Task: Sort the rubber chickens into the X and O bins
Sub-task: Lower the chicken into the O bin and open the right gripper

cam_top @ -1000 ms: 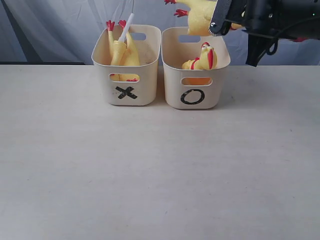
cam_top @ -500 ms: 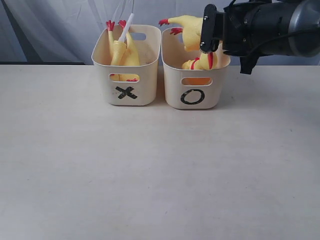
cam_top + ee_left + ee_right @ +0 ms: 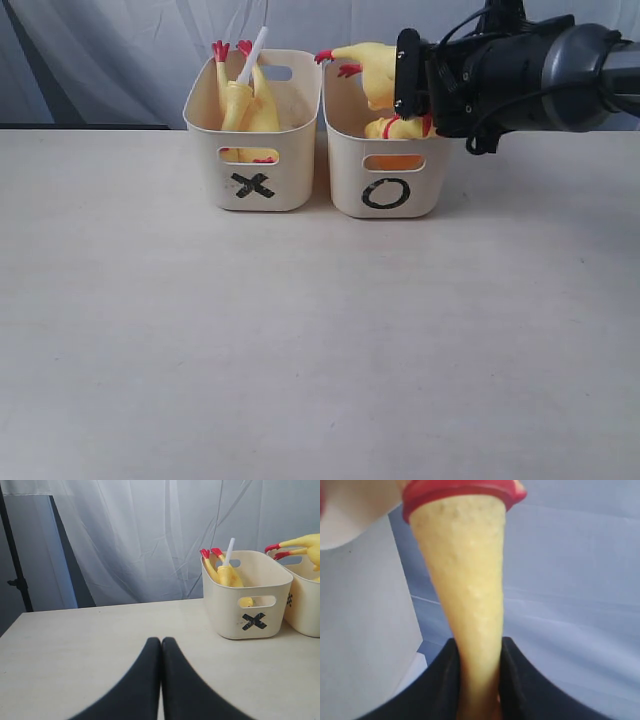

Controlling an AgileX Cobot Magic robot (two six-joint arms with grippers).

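The right gripper (image 3: 479, 680) clamps a large rubber chicken (image 3: 366, 70) by its narrow yellow part, jaws half-closed around it, just above the O bin (image 3: 345, 150). A second chicken (image 3: 405, 128) lies inside the O bin and a third chicken (image 3: 243, 100) stands in the X bin (image 3: 290, 170) beside it, so only this drop seems left. The left gripper (image 3: 161, 675), far from the O bin, is pinched together, empty.

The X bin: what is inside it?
A yellow rubber chicken stands in the X bin, red feet up, a thin white stick beside it. Yellow and red show through the handle slot. The wall hides the bin's bottom.
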